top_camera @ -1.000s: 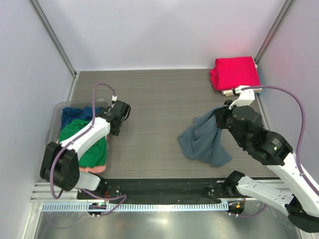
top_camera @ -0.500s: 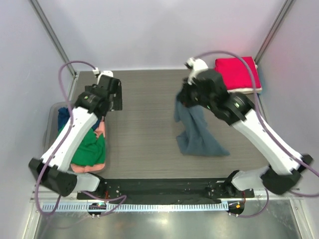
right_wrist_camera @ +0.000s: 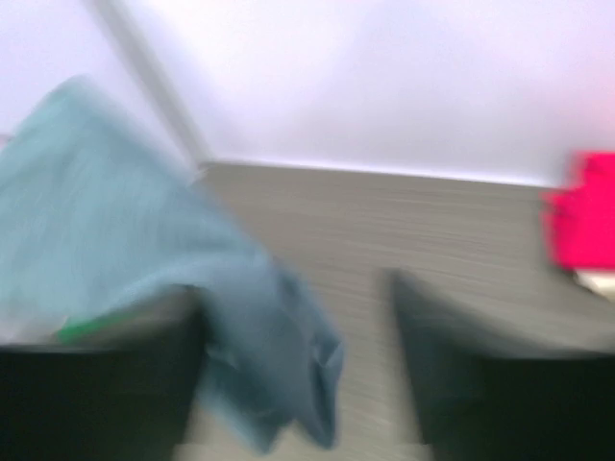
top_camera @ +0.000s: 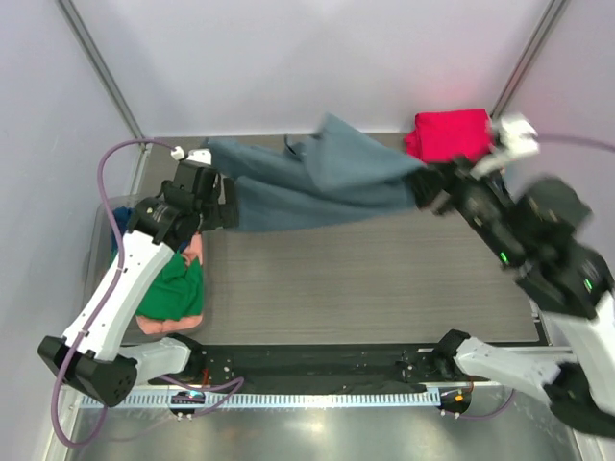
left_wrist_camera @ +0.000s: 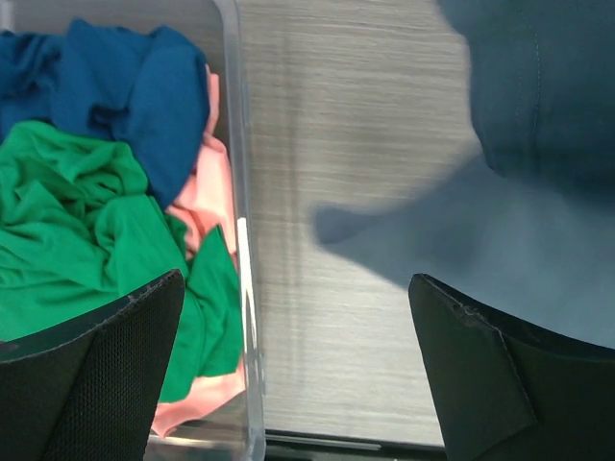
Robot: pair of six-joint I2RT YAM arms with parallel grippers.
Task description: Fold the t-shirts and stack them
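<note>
grey-blue t-shirt point(top_camera: 307, 182) | flung out in the air from right tool point(top_camera: 432, 192)

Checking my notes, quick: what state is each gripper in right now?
Left gripper: open, holding nothing.
Right gripper: too blurred; grey-blue t-shirt hangs at it, grip cannot be told.

slate grey-blue t-shirt point(top_camera: 317, 178), red t-shirt point(top_camera: 452, 134), green t-shirt point(left_wrist_camera: 77, 230), navy t-shirt point(left_wrist_camera: 125, 86), salmon-pink t-shirt point(left_wrist_camera: 207, 192)

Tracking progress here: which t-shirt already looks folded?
The red t-shirt at the far-right corner, a neat square. The grey-blue t-shirt is spread loose; the green t-shirt lies crumpled in the bin.
</note>
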